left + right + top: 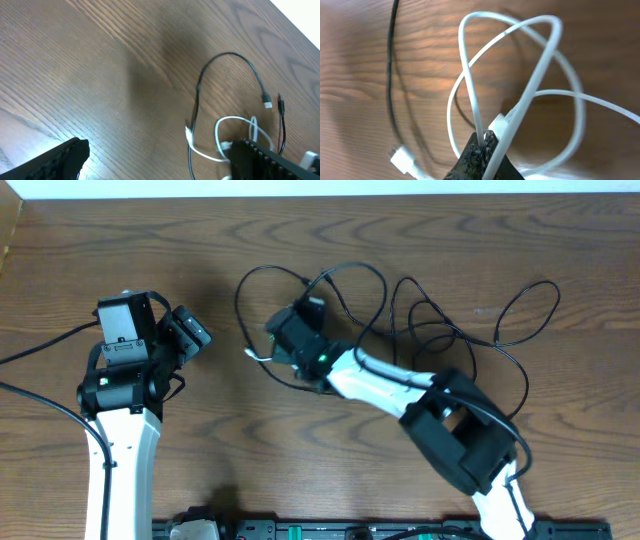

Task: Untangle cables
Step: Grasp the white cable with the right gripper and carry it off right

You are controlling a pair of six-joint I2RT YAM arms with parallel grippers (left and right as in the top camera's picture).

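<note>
**Right gripper [485,147] pinching the white cable [470,75] at mid-desk [300,475]**
The white cable looks light, limp and slick, and it is coiled over itself at centre frame. The black cable [393,45] runs just beside it and loops off toward the upper right. A hold close to the white plug [402,161] would likely steer it best. The right gripper is clamped on two strands, its arm reaching in from lower right. The left gripper [190,332] hangs wide and empty at the left.

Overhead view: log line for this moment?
right hand: shut on thin white cable | left hand: open, idle | thin black cable: looped on wooden table
</note>
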